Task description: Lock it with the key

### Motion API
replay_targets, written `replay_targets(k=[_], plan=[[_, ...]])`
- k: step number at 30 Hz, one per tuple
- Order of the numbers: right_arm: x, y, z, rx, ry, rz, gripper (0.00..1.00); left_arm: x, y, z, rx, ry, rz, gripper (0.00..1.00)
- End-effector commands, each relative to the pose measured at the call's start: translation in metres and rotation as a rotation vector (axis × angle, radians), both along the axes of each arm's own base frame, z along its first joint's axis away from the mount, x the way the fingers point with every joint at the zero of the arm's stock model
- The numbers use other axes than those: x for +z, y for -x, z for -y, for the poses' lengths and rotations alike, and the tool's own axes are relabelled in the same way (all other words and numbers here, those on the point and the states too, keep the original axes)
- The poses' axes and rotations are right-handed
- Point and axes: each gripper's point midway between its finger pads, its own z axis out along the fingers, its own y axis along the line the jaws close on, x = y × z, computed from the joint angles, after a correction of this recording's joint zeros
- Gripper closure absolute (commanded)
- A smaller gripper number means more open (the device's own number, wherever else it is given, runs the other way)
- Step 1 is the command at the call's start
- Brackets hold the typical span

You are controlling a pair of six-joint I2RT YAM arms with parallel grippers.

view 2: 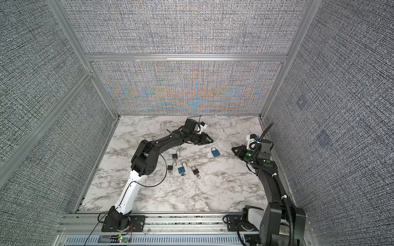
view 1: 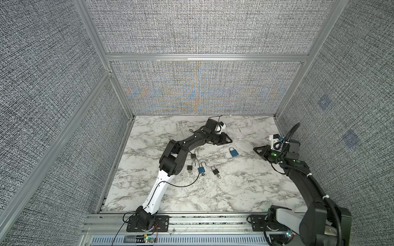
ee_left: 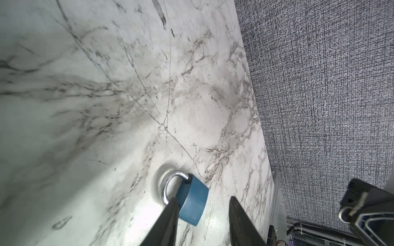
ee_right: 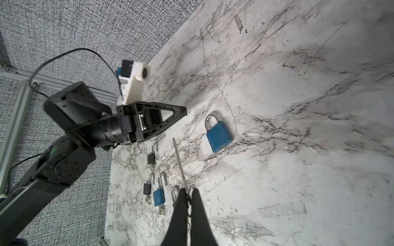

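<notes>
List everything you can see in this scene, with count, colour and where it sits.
large padlock: one, blue, shackle closed, alone right of centre
small blue padlock: one, shackle open, in centre cluster
small black padlocks: three, in same cluster
inserted keys: at least three, silvery, in the cluster padlocks
table: one, white-grey marble
walls: grey fabric, aluminium frame
left end effector: black, open, just beyond large padlock
right end effector: black, shut on a thin pale item, probably a held key
</notes>
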Motion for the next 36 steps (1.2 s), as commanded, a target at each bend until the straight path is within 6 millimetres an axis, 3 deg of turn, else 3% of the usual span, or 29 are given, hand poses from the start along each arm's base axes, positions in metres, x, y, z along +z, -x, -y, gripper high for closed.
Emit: replay_targets(k=[1,5,12,16,21,26,28,36], plan=[[-0.008,-0.008,-0.001,-0.006,0.066,-0.013,1.0,0.016,-0.005,-0.007,0.02,-0.002,0.058,0.58],[-0.019,-0.022,-0.012,0.015,0.1,-0.023,1.0,0.045,-0.004,-0.024,0.053,0.009,0.123,0.58],[-0.053,-0.051,-0.023,0.039,0.142,-0.067,1.0,0.11,0.012,-0.079,0.147,0.139,0.278,0.58],[-0.077,-0.065,-0.029,0.054,0.156,-0.108,1.0,0.126,0.025,-0.109,0.203,0.133,0.356,0.58],[-0.097,-0.078,-0.036,0.057,0.14,-0.146,0.97,0.125,0.041,-0.128,0.232,0.13,0.354,0.58],[-0.116,-0.081,-0.037,0.055,0.145,-0.188,0.93,0.121,0.048,-0.135,0.242,0.137,0.334,0.58],[-0.111,-0.091,-0.038,0.054,0.143,-0.173,0.92,0.119,0.049,-0.134,0.24,0.14,0.325,0.58],[-0.123,-0.088,-0.044,0.07,0.137,-0.197,0.85,0.111,0.048,-0.133,0.24,0.145,0.299,0.58]])
